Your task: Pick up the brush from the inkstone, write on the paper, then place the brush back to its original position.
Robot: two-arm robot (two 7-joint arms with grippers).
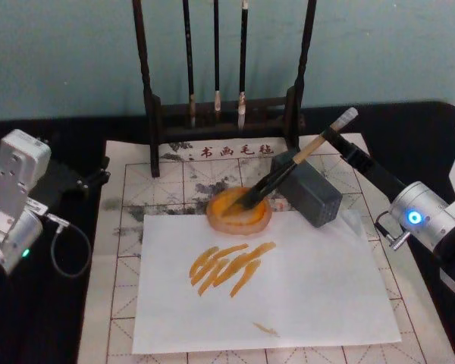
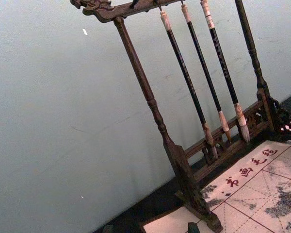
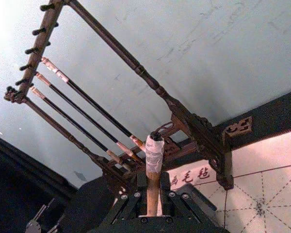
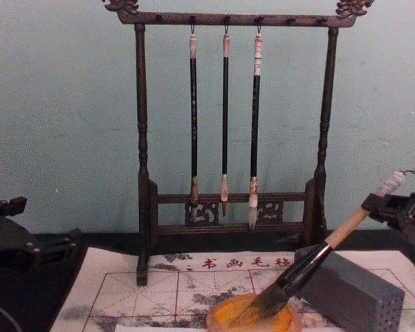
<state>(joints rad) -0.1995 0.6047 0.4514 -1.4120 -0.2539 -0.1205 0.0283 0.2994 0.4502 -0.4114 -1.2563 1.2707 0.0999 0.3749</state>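
The brush [image 1: 288,167] slants down to the left, its dark bristles resting in the orange inkstone [image 1: 239,214]. My right gripper [image 1: 332,139] is shut on its pale handle just below the white end cap. The right wrist view has the handle [image 3: 154,165] standing up between the gripper's fingers [image 3: 136,194]. From the chest, the brush [image 4: 311,266] dips into the inkstone [image 4: 252,318], with the right gripper [image 4: 373,204] at the right edge. The cream, red-gridded paper [image 1: 129,197] lies under everything. My left gripper [image 1: 87,178] rests parked at the left, off the paper.
A white sheet [image 1: 303,288] with orange strokes lies on the paper in front of the inkstone. A grey block [image 1: 307,189] sits right of the inkstone, under the brush handle. A dark wooden stand [image 1: 220,114] holding three thin brushes is at the back.
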